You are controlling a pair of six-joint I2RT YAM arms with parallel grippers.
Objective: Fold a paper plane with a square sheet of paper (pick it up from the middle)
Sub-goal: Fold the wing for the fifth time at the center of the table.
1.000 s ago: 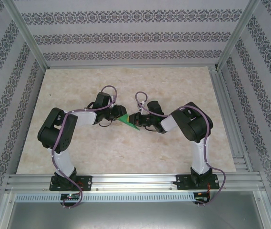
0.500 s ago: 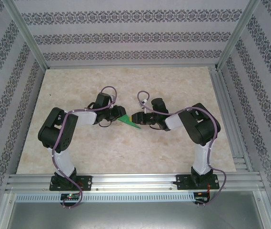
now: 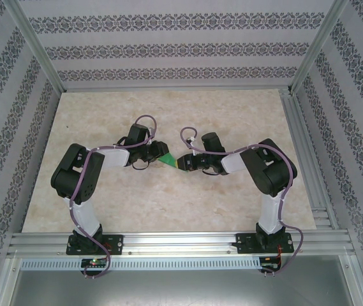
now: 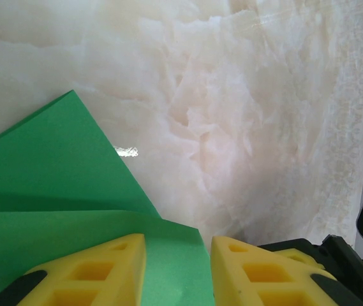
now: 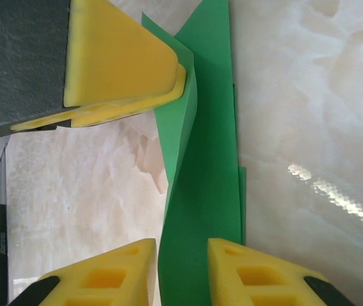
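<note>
From above, the green paper (image 3: 167, 160) is too small to read its folds, its ends hidden under the left gripper (image 3: 161, 155) and right gripper (image 3: 181, 162) flanking it. In the left wrist view it runs off the left and bottom edges; in the right wrist view, top and bottom

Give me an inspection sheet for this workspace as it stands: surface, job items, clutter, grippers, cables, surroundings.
Surface: pale marbled tabletop, with glare in spots.
Job's things: square sheet of paper, green, partly folded in layers, mid-table between the two grippers; one flap stands up on edge.
Clutter: nothing seen.
Grippers: left gripper and right gripper each have yellow fingers apart with paper in the gap; whether either is gripping cannot be told.
Cables: purple cables loop along both arms, clear of the paper.
Surroundings: patterned walls, aluminium frame.
</note>
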